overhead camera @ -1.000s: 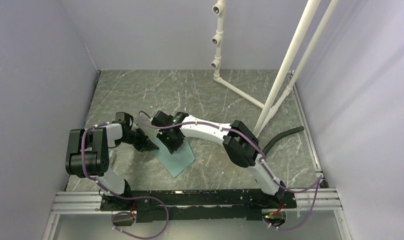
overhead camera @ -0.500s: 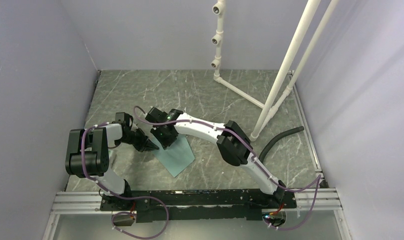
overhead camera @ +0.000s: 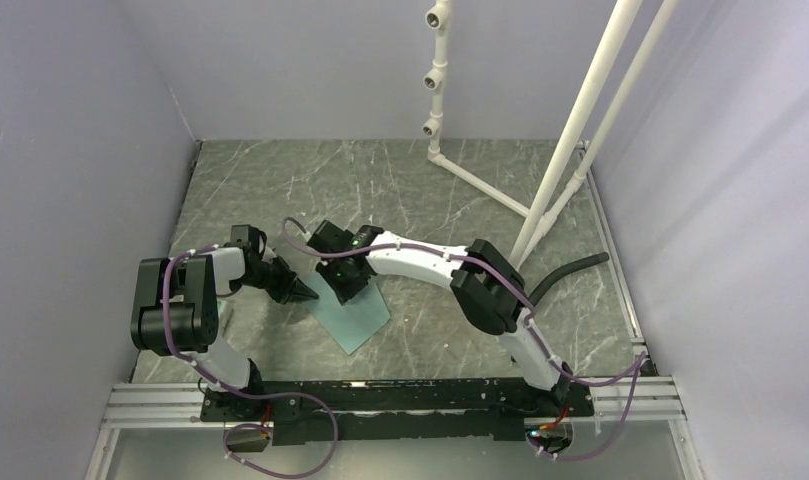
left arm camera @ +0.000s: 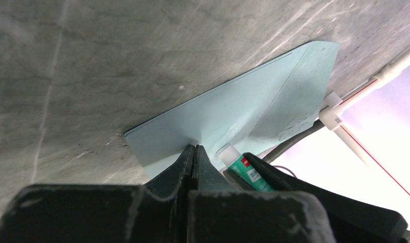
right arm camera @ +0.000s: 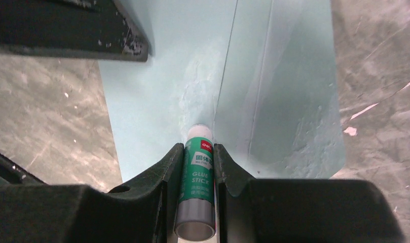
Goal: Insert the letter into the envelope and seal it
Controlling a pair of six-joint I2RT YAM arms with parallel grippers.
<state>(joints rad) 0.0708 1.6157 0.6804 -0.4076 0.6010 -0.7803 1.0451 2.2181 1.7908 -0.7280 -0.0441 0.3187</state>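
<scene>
Now the right tool (right arm camera: pixel 198 147), pinching a glue stick (right arm camera: pixel 195 192), is back over the envelope (overhead camera: pixel 355 318), after reaching nearer the left tool (left arm camera: pixel 194 149) half a second ago. I judge that to be one glue stroke, and a pale smear shows by the stick's tip. The left tool, pressed together, pins the envelope's edge to the worktop (overhead camera: pixel 430 190), and the envelope has not shifted. No letter shows, so it is probably inside. Pressing the flap shut likely remains.
</scene>
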